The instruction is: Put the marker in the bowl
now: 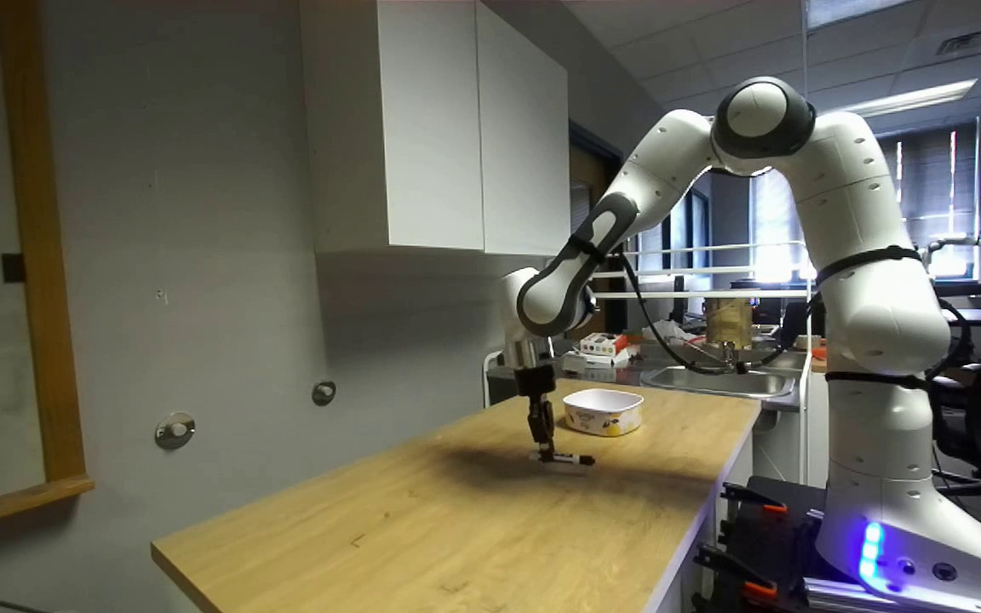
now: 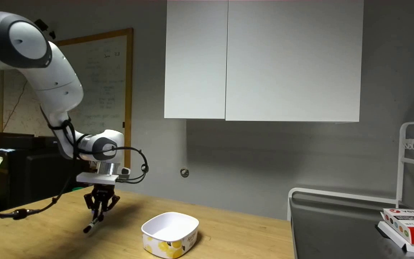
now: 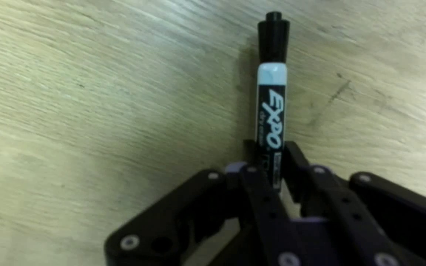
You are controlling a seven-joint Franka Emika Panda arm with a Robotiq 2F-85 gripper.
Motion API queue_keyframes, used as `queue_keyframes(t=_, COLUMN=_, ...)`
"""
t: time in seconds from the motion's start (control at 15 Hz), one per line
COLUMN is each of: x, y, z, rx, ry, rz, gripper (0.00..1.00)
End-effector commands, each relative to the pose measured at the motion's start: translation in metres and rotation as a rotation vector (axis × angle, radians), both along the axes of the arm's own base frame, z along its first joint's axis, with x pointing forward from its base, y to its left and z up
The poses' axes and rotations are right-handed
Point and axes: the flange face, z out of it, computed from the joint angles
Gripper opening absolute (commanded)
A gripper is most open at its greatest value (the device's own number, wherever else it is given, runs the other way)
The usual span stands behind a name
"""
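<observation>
Gripper (image 3: pixel 271 157) pinched closed on marker (image 3: pixel 272 103), capped end sticking out; tabletop (image 1: pixel 456 528) under gripper, contact unclear; bowl (image 2: pixel 167 246) right of gripper in both exterior views, near but apart; in an exterior view, red-and-white box (image 2: pixel 413 228) further right.

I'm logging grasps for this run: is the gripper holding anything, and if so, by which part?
Yes, the gripper holds the marker by its barrel, nearer the end opposite the black cap.
</observation>
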Motion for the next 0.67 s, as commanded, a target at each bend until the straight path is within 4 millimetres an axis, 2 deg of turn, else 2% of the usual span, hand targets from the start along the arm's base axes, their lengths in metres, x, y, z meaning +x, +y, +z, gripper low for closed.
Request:
queue_keyframes(t=0.0, x=-0.02, y=0.014, z=0.052, rx=-0.022, ry=-0.141, rz=-0.136, gripper=0.05)
queue_keyframes(t=0.2, x=-0.03, y=0.009, z=0.093, rx=-0.048, ry=-0.263, rz=-0.243, gripper=0.05)
queue_keyframes(t=0.4, x=-0.04, y=-0.014, z=0.123, rx=-0.043, ry=-0.353, rz=-0.387, gripper=0.05)
queue_keyframes(t=0.6, x=-0.049, y=-0.047, z=0.146, rx=-0.028, ry=-0.416, rz=-0.542, gripper=0.05)
